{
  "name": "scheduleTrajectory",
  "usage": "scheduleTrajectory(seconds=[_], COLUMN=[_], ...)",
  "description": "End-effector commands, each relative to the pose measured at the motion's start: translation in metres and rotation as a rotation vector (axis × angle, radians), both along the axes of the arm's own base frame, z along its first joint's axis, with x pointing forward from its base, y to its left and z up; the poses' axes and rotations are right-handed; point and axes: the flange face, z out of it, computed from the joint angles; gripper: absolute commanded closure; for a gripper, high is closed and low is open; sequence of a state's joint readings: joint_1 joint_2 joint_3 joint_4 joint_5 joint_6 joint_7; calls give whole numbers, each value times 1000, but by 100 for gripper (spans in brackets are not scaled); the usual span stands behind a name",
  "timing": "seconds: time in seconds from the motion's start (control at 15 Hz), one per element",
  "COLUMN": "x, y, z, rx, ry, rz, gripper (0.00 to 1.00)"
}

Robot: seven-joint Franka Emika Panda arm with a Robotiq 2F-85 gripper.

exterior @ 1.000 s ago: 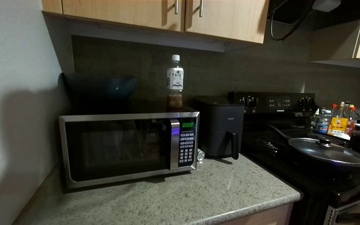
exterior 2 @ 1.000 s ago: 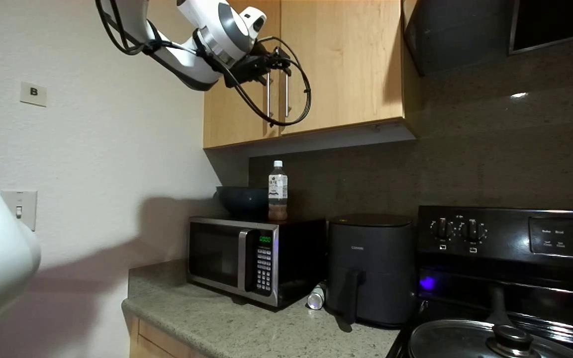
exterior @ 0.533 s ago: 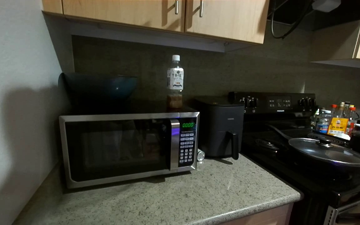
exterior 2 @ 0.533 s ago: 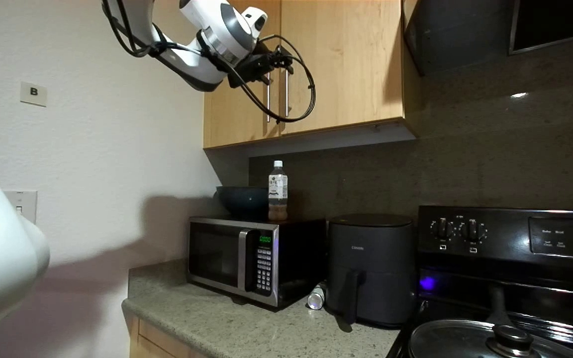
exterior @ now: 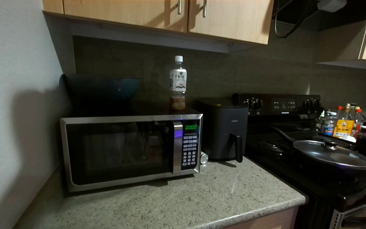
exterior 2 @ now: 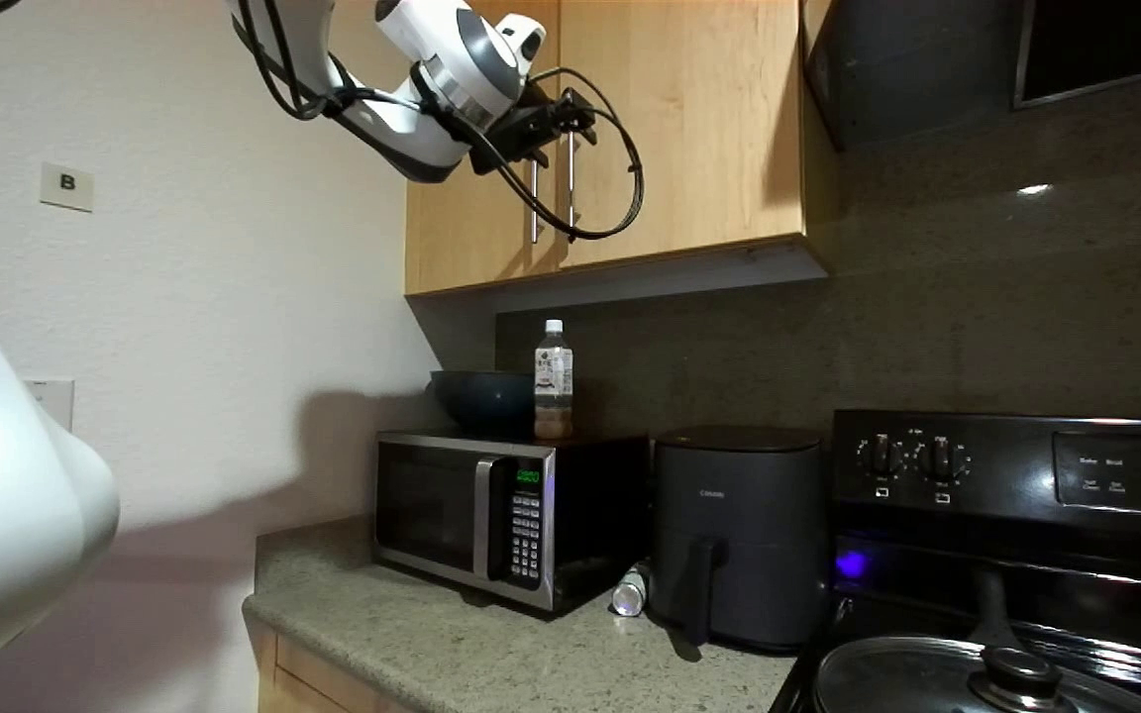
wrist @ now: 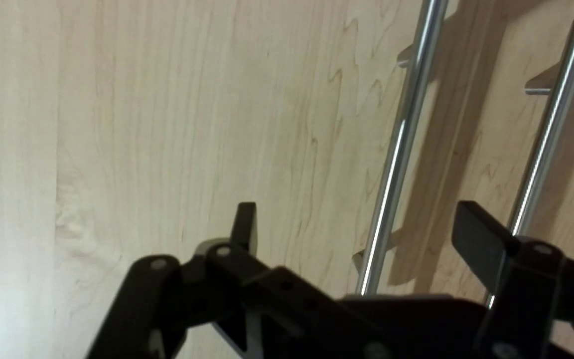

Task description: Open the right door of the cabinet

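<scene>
The cabinet [exterior: 116, 11] shows in both exterior views, its doors shut. Its right door [exterior 2: 684, 119] is a flat tan panel; it fills the left of the wrist view [wrist: 167, 124], which appears upside down. The right door's silver bar handle [wrist: 399, 154] passes between my open fingers [wrist: 356, 214] in the wrist view, apart from both. The left door's handle [wrist: 548, 134] lies beyond the finger on the right, partly hidden by it. In an exterior view my gripper [exterior 2: 565, 149] is in front of the two handles. The depth between fingertips and handle is hard to tell.
Below the cabinet stand a microwave [exterior 2: 462, 515] with a bottle [exterior 2: 553, 381] and dark bowl [exterior 2: 486, 398] on top, and an air fryer [exterior 2: 739, 535]. A stove with a lidded pan [exterior: 332, 154] is at the right. A loop of cable [exterior 2: 635, 178] hangs from my gripper.
The arm and gripper have moved a little to the right in an exterior view, across the handles. Their shadows shifted right too. The doors have not moved.
</scene>
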State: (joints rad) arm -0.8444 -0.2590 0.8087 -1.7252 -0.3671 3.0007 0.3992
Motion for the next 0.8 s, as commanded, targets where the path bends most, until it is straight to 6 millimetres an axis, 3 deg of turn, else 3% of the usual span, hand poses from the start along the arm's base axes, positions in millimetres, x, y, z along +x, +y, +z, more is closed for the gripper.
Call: scheduleTrajectory(seconds=[0.0, 0.33, 0.73], x=[3, 9, 19], y=[6, 13, 3], z=[1, 0, 3], rx=[-23, -13, -21], ry=[-7, 0, 0], rz=[17, 38, 39], gripper=[0, 0, 0])
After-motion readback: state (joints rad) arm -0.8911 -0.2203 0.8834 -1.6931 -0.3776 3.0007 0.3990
